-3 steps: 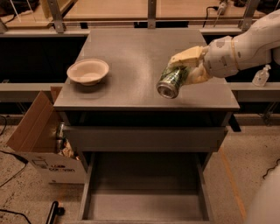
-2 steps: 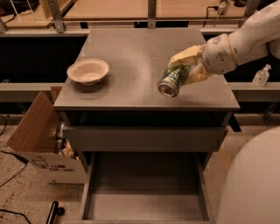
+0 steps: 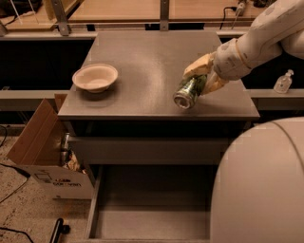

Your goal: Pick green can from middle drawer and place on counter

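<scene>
The green can (image 3: pixel 188 91) is tilted on its side, silver end facing me, held low over the right part of the counter (image 3: pixel 142 71). My gripper (image 3: pixel 202 78) is shut on the green can, its pale fingers (image 3: pixel 197 67) clasping the can's upper end. The white arm reaches in from the upper right. The middle drawer (image 3: pixel 142 218) is pulled open below the cabinet front, its flat grey floor showing, partly hidden at right by a rounded white part of the robot.
A beige bowl (image 3: pixel 95 77) sits on the counter's left. A cardboard box (image 3: pixel 42 152) stands on the floor at left. A clear pump bottle (image 3: pixel 283 81) stands at right. The robot's white body (image 3: pixel 261 190) fills the lower right. A wooden surface with metal posts (image 3: pixel 118 9) lies behind.
The arm has tilted more steeply and the can has lowered slightly. The robot's rounded white body has come much further into the lower right and covers more of the drawer.
</scene>
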`<state>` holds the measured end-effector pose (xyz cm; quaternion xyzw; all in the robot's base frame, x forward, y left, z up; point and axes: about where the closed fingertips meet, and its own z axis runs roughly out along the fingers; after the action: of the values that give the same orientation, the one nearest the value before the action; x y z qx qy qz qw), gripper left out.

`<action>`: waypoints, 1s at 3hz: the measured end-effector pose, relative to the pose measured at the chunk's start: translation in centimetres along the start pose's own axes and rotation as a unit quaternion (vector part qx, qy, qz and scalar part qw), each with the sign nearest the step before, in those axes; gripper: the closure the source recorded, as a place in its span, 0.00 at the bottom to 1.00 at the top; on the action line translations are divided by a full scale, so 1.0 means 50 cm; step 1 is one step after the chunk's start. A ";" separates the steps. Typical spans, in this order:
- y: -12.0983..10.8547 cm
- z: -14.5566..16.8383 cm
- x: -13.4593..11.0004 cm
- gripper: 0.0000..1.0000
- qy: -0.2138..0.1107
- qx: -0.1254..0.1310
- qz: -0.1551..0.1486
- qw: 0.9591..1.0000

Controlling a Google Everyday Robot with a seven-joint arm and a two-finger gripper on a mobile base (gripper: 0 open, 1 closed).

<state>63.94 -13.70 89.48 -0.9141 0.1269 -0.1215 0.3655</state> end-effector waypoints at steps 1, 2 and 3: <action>0.020 0.027 0.009 0.82 -0.012 -0.013 0.016 1.000; 0.018 0.033 0.008 0.59 -0.014 -0.012 0.015 1.000; 0.015 0.038 0.006 0.35 -0.016 -0.012 0.015 1.000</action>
<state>64.72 -13.15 87.65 -0.9183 0.1358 -0.0999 0.3582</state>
